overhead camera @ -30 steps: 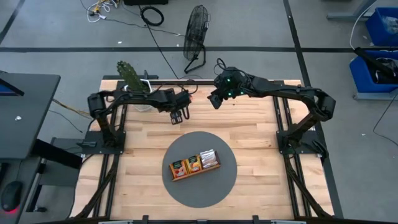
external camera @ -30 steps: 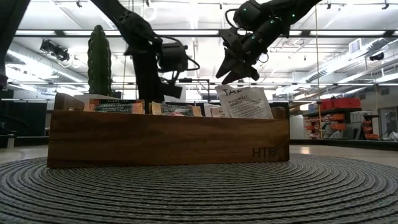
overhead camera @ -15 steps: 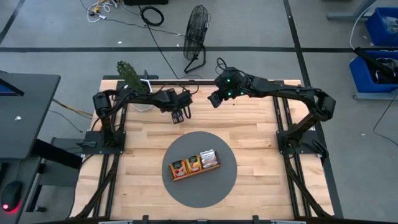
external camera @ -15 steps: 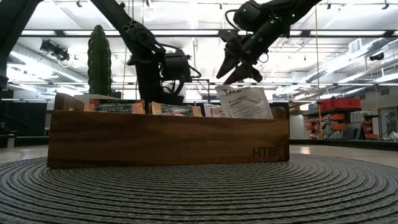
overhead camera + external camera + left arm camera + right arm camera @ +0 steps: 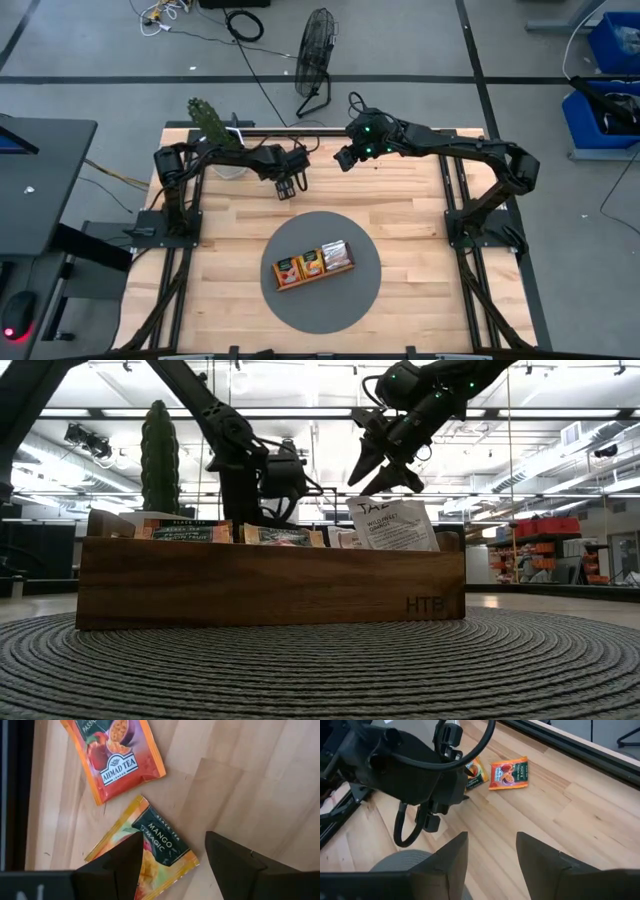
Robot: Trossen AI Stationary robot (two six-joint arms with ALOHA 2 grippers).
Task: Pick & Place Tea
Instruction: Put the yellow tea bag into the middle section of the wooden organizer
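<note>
Two tea sachets lie flat on the bare wood near the table's far edge: an orange-red one (image 5: 115, 760) (image 5: 509, 772) and a yellow-orange one with a dark label (image 5: 150, 847) (image 5: 476, 775). My left gripper (image 5: 173, 837) (image 5: 287, 187) is open above the yellow-orange sachet, pointing down; whether it touches, I cannot tell. My right gripper (image 5: 491, 836) (image 5: 345, 160) (image 5: 385, 468) hangs open in the air to its right. More sachets stand in the brown wooden tray (image 5: 270, 585) (image 5: 313, 275); a white one (image 5: 390, 525) sticks up at its right end.
The tray sits on a round grey woven mat (image 5: 340, 300) in the near middle of the table. A green cactus (image 5: 208, 122) (image 5: 160, 455) stands at the far left corner. A floor fan (image 5: 317, 45) is beyond the far edge. Bare wood lies right of the sachets.
My left gripper has drifted a little toward the table's right and down over the sachets, its arm stretching out. Its fingers have stayed open.
</note>
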